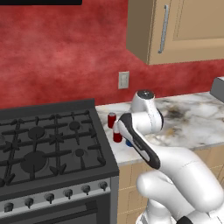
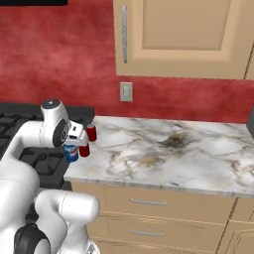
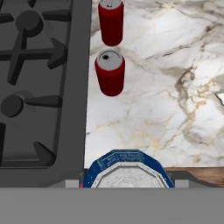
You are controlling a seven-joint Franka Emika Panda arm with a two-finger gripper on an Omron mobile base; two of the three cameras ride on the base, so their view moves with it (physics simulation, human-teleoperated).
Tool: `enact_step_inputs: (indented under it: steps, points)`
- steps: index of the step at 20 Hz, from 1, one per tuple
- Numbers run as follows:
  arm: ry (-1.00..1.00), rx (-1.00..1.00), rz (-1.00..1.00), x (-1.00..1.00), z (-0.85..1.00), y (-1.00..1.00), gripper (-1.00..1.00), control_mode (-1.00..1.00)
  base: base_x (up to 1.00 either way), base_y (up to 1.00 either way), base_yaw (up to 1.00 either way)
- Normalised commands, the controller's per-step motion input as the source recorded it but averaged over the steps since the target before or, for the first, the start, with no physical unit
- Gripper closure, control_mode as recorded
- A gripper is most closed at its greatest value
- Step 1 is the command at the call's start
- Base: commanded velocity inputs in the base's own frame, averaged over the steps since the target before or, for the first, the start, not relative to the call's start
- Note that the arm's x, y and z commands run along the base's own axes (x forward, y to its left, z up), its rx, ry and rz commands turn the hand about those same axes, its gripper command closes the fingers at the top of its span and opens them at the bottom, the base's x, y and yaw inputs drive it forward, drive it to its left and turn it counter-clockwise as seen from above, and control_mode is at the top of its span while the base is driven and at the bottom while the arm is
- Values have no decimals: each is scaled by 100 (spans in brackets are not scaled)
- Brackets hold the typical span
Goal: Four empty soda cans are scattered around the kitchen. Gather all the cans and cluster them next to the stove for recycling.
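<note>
Two red soda cans stand upright on the marble counter just right of the stove (image 1: 43, 144), one (image 1: 112, 119) behind the other (image 1: 117, 136). They show again in the right base view (image 2: 91, 133) (image 2: 84, 150) and in the hand view (image 3: 110, 22) (image 3: 110, 72). A blue soda can (image 3: 127, 164) with a white band (image 2: 71, 153) sits in my gripper (image 3: 127, 181), which is shut on it. It hangs upright over the counter's front edge, close to the stove's right side (image 3: 39, 87) and in front of the nearer red can.
The marble counter (image 2: 163, 149) stretches right, with wooden drawers (image 2: 149, 203) beneath. A wall outlet (image 1: 124, 80) and an upper cabinet (image 1: 183, 26) are above it. A grey appliance corner (image 1: 217, 87) sits at the far right.
</note>
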Motion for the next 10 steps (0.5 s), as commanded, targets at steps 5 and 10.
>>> enact_step_inputs:
  steps: [5, 10]
  points:
    - [0, 0, 0, 6, -15, 14, 100, -100, 0, 0, 0]
    - [0, 0, 0, 4, -12, 4, 100, -100, 0, 0, 0]
